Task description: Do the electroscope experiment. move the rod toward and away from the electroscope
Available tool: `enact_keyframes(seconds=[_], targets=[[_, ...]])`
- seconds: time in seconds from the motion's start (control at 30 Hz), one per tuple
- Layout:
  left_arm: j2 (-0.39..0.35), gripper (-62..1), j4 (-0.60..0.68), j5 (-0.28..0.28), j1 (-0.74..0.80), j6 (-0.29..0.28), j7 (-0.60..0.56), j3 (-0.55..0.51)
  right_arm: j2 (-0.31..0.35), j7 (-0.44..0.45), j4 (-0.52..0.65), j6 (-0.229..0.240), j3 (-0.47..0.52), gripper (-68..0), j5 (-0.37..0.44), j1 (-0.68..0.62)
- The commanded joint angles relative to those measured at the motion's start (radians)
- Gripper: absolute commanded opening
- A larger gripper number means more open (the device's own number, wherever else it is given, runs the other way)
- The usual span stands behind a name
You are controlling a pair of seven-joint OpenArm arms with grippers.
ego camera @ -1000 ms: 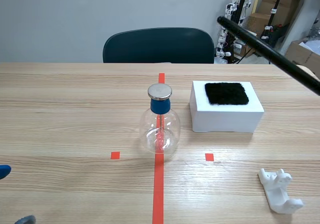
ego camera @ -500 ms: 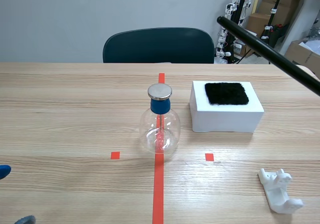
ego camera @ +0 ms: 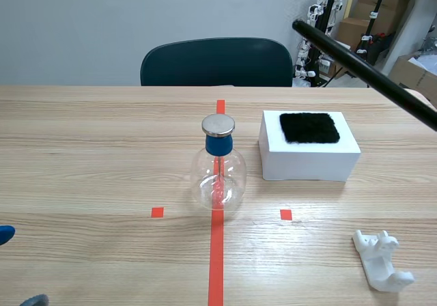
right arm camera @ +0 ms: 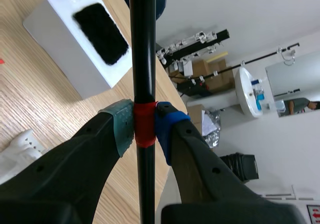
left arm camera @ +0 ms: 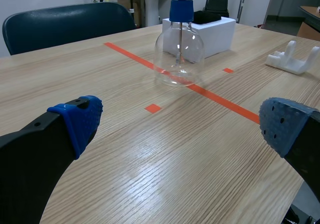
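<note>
The electroscope (ego camera: 218, 164) is a clear glass flask with a blue neck and a flat metal cap, standing on the red centre line; it also shows ahead of my left gripper as the electroscope (left arm camera: 178, 41). A long black rod (ego camera: 362, 63) slants high across the scene's right side, its tip up and to the right of the flask. My right gripper (right arm camera: 145, 126) is shut on the rod (right arm camera: 142, 44) at its red band. My left gripper (left arm camera: 180, 129) rests open low over the table's near left, nothing between its blue fingertips (left arm camera: 80, 116).
A white box (ego camera: 308, 147) with a black fur patch (ego camera: 309, 127) stands right of the flask. A white plastic stand (ego camera: 381, 259) lies at the near right. A dark chair (ego camera: 217, 61) sits behind the table's far edge.
The rod's tip has shifted slightly up and to the left. Nothing else has moved.
</note>
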Motion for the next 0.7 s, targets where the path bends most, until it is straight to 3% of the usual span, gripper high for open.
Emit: enact_keyframes(seconds=[0.0,0.67], targets=[[-0.006,1.4,0.009,-0.010,0.000,-0.002,-0.017,-0.001,0.008,0.005,0.005,-0.014,0.001,-65.3,0.003,0.014],[-0.006,1.4,0.009,-0.010,0.000,-0.002,-0.017,-0.001,0.008,0.002,0.005,-0.014,0.001,-65.3,-0.004,0.014]])
